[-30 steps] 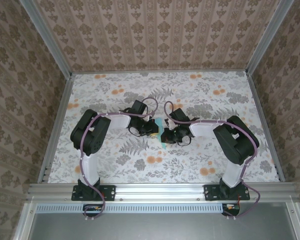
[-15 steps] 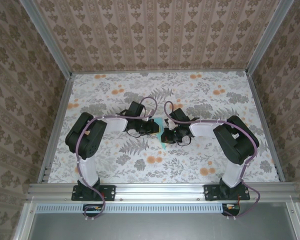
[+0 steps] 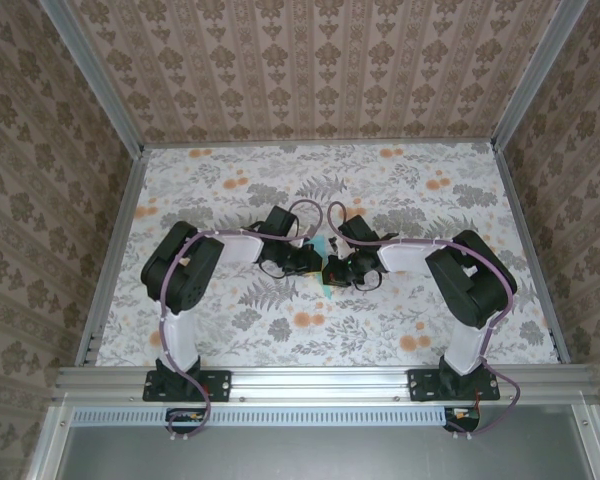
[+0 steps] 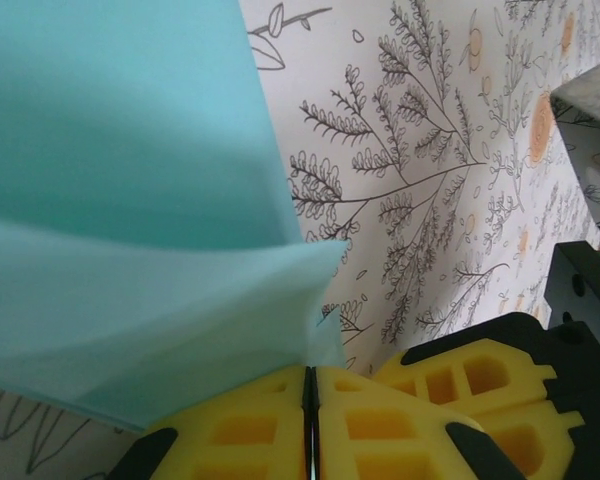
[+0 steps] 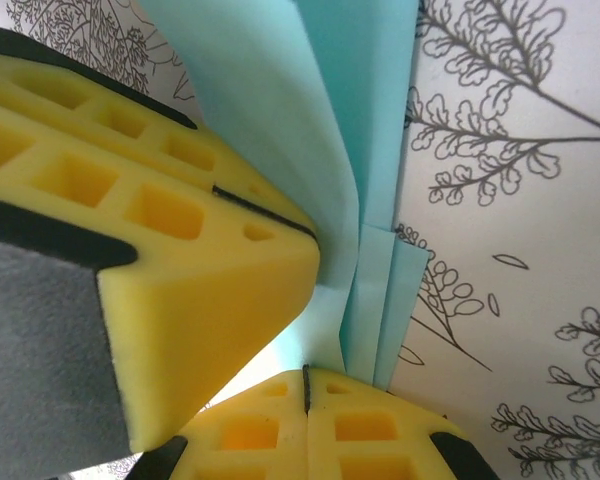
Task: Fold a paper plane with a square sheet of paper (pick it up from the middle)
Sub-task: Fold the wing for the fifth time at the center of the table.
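Left wrist view: square sheet of paper [image 4: 110, 200], partly folded, at middle of tabletop [image 4: 460, 200] between both hands. Left hand [image 4: 311, 385] slightly open at a corner; right hand [image 5: 306, 385] clenched on layered edge. Judged light, limp, tear-prone; best pinched gently at edges.

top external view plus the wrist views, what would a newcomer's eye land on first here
From above, the left arm and right arm curl inward and meet mid-table over a busy floral tablecloth. In the wrist views the folded teal paper takes up much of the picture, lifted off the cloth. Its edge is pinched in the bright yellow right hand, with the left hand slightly open and set close by.
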`<move>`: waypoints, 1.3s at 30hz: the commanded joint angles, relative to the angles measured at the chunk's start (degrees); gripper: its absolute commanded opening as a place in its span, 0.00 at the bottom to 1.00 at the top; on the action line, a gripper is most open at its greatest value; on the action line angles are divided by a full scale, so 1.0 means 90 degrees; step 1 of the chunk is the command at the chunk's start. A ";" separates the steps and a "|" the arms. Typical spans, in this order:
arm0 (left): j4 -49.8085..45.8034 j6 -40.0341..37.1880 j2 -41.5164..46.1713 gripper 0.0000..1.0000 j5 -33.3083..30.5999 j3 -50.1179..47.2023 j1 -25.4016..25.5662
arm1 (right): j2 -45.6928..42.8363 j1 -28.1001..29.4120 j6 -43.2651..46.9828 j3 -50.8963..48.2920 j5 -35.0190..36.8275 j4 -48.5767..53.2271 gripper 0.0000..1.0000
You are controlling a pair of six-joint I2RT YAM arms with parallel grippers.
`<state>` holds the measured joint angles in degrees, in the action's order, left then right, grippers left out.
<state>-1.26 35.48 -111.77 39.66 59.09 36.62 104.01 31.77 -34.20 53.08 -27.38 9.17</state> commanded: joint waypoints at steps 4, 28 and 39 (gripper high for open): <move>-0.0410 -0.0389 -0.0253 0.11 -0.0585 0.0160 -0.0224 | 0.0509 -0.0029 0.0283 -0.0227 0.0614 0.1310 0.03; -0.1356 -0.1264 -0.1186 0.10 -0.1033 0.1598 -0.1515 | 0.0441 -0.0034 0.0381 -0.0510 0.0766 0.1573 0.02; -0.1858 -0.1548 -0.1162 0.11 -0.1179 0.2266 -0.1686 | 0.0103 -0.0034 0.0277 -0.0395 0.0558 0.1300 0.06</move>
<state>-17.34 24.53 -121.14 37.60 77.54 24.21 103.85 31.66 -31.70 52.77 -27.33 9.61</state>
